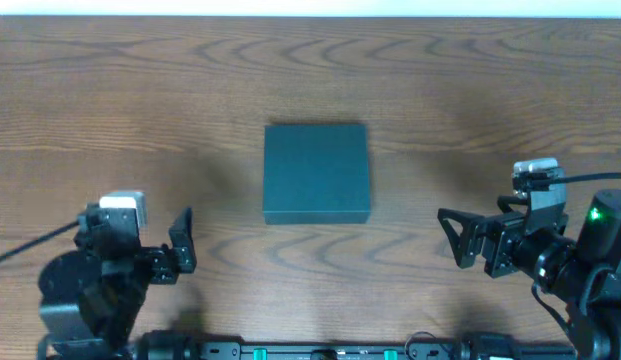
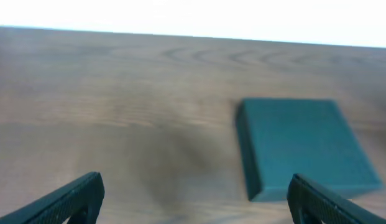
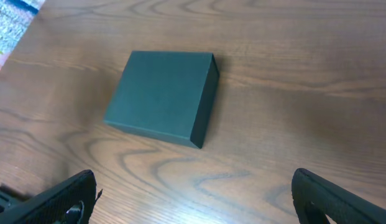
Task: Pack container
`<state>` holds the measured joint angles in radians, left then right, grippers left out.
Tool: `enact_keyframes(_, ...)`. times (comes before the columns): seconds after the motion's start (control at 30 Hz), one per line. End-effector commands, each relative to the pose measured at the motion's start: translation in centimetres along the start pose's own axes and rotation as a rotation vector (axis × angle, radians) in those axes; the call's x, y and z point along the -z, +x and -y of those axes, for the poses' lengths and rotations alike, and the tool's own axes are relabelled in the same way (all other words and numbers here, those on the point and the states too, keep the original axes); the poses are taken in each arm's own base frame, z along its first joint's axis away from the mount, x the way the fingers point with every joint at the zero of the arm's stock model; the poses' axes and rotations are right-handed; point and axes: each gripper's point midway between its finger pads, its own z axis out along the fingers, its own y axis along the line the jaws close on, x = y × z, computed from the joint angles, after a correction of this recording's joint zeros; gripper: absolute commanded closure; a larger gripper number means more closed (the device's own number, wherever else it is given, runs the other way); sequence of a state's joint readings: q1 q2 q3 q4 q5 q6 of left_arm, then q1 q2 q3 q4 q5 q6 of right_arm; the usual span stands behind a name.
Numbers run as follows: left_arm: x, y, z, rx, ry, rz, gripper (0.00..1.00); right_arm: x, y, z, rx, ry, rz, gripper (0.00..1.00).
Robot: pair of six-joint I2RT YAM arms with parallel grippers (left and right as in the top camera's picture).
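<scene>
The container is a dark teal-green square box, lid shut, lying flat at the middle of the wooden table. It also shows in the left wrist view at the right and in the right wrist view at upper centre. My left gripper is open and empty near the front left, well apart from the box; its fingers frame bare wood. My right gripper is open and empty at the front right, also apart from the box. No snack packets are in view.
The wooden table stretches round the box on all sides. A pale wall edge runs along the far side. A patterned blue and white item shows at the top left corner of the right wrist view.
</scene>
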<state>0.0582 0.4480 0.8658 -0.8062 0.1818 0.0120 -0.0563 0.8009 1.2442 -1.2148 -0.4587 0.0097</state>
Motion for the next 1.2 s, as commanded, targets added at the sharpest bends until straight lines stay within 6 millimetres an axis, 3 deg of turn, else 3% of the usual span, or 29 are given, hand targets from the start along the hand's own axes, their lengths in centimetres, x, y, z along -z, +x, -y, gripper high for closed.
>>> enact_keyframes(0.0, -1.0, 2.2, -2.4, 0.098, -0.111, 0.052, 0.05, -0.1, 0.2, -0.2, 0.016, -0.008, -0.007, 0.01)
enact_keyframes(0.17, -3.8, 6.2, -4.7, 0.191, -0.188, 0.151, 0.05, -0.1, 0.2, -0.2, 0.016, -0.008, -0.007, 0.01)
enact_keyframes(0.47, -7.6, 11.0, -5.5, 0.248, -0.181, 0.183, 0.05, -0.1, 0.2, -0.2, 0.016, -0.008, -0.007, 0.01)
enact_keyframes(0.7, -8.5, 12.6, -6.1, 0.251, -0.210, 0.152, 0.05, -0.1, 0.2, -0.2, 0.016, -0.008, -0.007, 0.01)
enact_keyframes(1.17, -8.4, 12.6, -6.4, 0.240, -0.231, 0.153, 0.05, -0.1, 0.2, -0.2, 0.016, -0.008, -0.007, 0.01)
